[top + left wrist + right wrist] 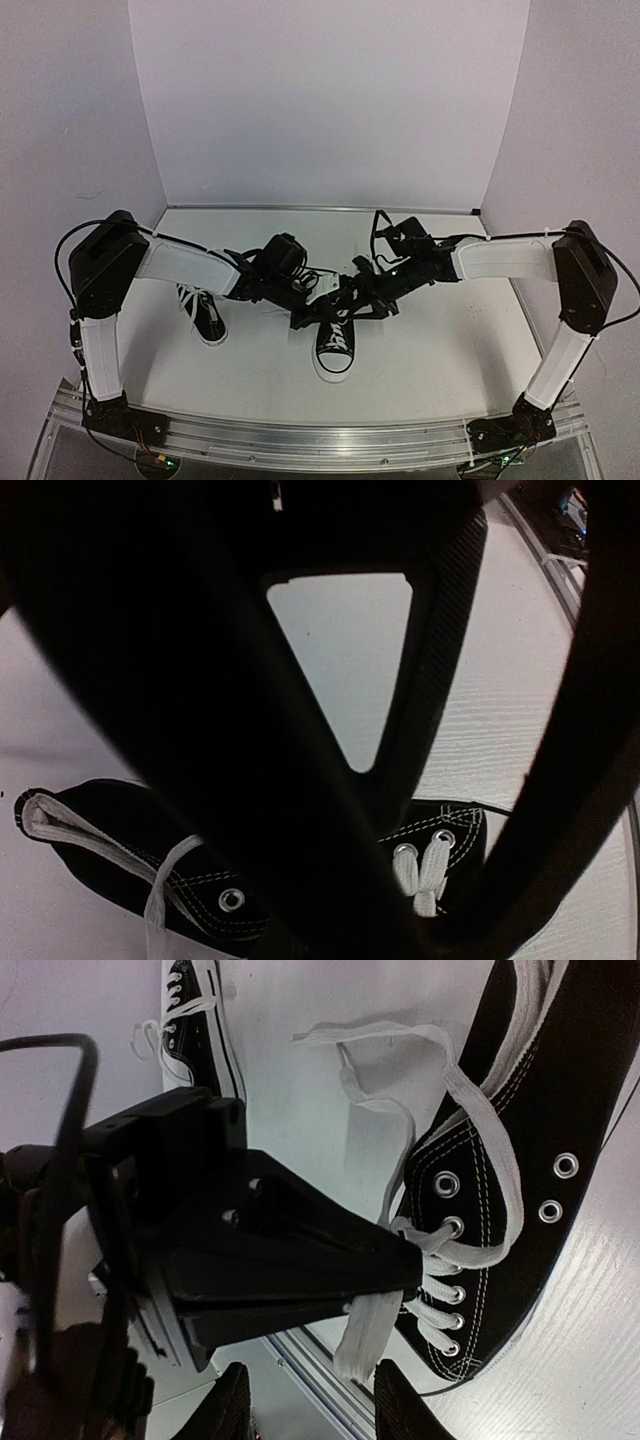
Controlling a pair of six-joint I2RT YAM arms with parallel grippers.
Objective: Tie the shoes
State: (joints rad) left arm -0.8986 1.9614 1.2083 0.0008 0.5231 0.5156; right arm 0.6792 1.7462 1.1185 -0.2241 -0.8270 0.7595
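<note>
One black shoe (335, 345) with a white toe cap lies at the table's middle, toe toward the arms. The other shoe (203, 315) lies to its left. Both grippers meet over the middle shoe's laces. My left gripper (310, 305) is shut, and in the right wrist view it (405, 1270) pinches a white lace (372, 1328) just off the eyelets of the shoe (520, 1160). My right gripper (312, 1382) stands open, its fingers (232, 1400) on either side of the lace's hanging end without touching it. The left wrist view is mostly dark fingers (250, 730) over the shoe (100, 850).
The second shoe (195, 1020) with loose laces shows at the far top of the right wrist view. White walls close the table at the back and sides. A metal rail (320, 435) runs along the near edge by the arm bases.
</note>
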